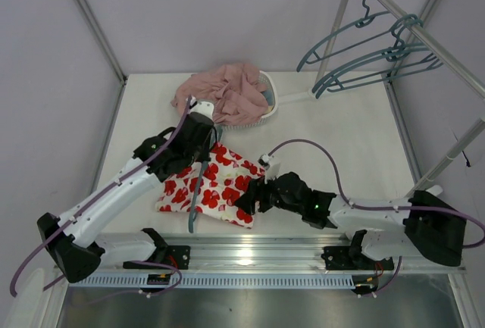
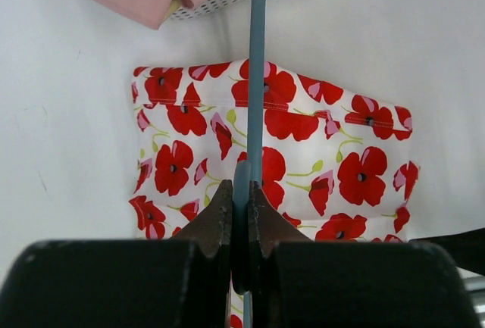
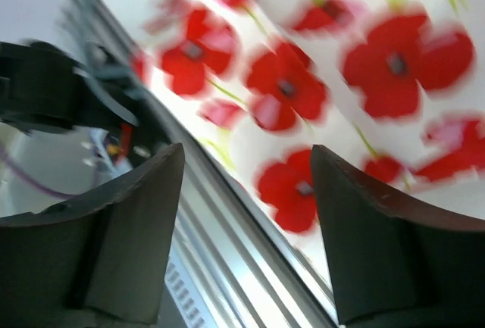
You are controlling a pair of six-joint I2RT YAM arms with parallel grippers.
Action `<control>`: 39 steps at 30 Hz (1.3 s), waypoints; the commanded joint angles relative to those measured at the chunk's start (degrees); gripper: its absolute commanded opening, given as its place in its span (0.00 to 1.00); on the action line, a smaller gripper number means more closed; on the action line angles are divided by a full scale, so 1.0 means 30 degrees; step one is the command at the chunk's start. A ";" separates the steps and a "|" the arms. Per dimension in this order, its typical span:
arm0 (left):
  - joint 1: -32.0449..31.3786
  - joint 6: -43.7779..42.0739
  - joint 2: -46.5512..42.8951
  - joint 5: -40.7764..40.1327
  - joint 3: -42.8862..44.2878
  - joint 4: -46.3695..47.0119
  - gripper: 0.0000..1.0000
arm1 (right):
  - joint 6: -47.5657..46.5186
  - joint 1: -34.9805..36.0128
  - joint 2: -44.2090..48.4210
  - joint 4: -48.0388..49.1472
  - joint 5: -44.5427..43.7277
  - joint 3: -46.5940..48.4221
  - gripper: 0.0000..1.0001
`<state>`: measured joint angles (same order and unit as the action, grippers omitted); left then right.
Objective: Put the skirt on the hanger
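Left gripper (image 2: 241, 192) pinches hanger (image 2: 258, 78) (skirt (image 2: 341, 169) lies beneath).

Right wrist view: the skirt (image 3: 303, 93) was blurred and cut off by the frame. The basket (image 1: 270, 95) lay largely hidden beneath the pink garment (image 1: 227, 92).

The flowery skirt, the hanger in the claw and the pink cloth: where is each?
skirt (image 1: 223, 180), top view, middle of the flowered cloth.
hanger (image 2: 258, 78), left wrist view, straight bar lying over the skirt.
pink cloth (image 1: 231, 89), top view, crumpled middle.
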<state>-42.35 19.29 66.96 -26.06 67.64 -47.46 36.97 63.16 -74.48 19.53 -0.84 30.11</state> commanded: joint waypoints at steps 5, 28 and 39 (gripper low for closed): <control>0.0141 0.0220 0.0502 0.1334 0.3438 -0.1375 0.00 | -0.1188 0.2060 0.2329 0.3653 -0.2882 0.1386 0.85; 0.0112 -0.0481 0.2083 0.0485 0.9298 -0.5271 0.00 | 0.0188 0.4348 -0.5465 0.8667 -0.6984 0.7627 0.95; 0.0112 -0.1420 0.3872 0.0018 1.4190 -0.7820 0.00 | -0.0487 0.4611 -0.6229 0.9220 -0.7834 0.9329 0.87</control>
<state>-42.35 17.32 78.41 -24.01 105.45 -69.69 37.26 76.09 -92.68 42.22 -21.82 55.29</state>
